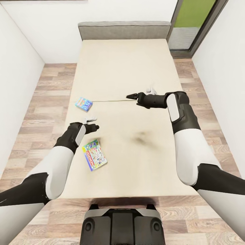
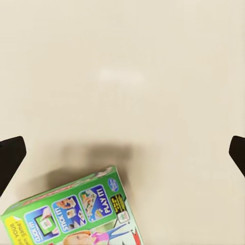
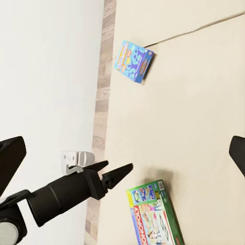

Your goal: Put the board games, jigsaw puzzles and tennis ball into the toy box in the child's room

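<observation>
Two board games lie on the beige bed (image 1: pixel 129 64). A small blue box (image 1: pixel 83 104) rests near the bed's left edge. Nearer to me is a pale green multicoloured box (image 1: pixel 94 154), which also shows in the left wrist view (image 2: pixel 76 214) and the right wrist view (image 3: pixel 155 214). My left gripper (image 1: pixel 96 126) hovers open just above and beyond the green box, nothing between its fingers (image 2: pixel 10 158). Over the middle of the mattress my right gripper (image 1: pixel 130 96) is open and empty, pointing left toward the blue box (image 3: pixel 135 61). The toy box and table are out of view.
A dark grey headboard (image 1: pixel 124 30) closes the far end of the bed. Wood floor (image 1: pixel 47 88) runs along both sides, bounded by white walls. A doorway (image 1: pixel 190 27) opens at the far right. My base (image 1: pixel 122 226) stands at the bed's foot.
</observation>
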{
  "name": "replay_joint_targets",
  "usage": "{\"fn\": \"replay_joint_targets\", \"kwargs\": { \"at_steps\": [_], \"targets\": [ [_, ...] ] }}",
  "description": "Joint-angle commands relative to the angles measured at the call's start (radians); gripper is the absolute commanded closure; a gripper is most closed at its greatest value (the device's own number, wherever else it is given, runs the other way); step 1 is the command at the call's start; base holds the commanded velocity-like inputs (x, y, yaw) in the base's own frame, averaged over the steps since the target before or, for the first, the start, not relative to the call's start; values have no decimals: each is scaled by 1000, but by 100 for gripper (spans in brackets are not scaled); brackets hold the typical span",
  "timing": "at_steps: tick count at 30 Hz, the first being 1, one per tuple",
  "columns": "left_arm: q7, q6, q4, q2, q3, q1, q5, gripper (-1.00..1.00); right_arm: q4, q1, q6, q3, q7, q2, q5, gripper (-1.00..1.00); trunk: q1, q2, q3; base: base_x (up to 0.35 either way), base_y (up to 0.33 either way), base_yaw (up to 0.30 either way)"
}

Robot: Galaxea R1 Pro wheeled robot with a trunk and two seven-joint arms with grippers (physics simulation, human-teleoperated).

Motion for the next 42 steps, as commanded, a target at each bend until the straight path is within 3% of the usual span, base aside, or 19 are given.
{"fn": "replay_joint_targets", "kwargs": {
  "at_steps": [1,42],
  "targets": [
    [2,5,-1,-1,7,-1,0,-100,-2,-1,6,-4,5,1,3,-100,1,-2,-3,0,0,0],
    [2,-30,25,-5,11,-1,0,-100,-14,-2,6,-2,5,17,4,-100,1,-2,-70,0,0,0]
  ]
}}
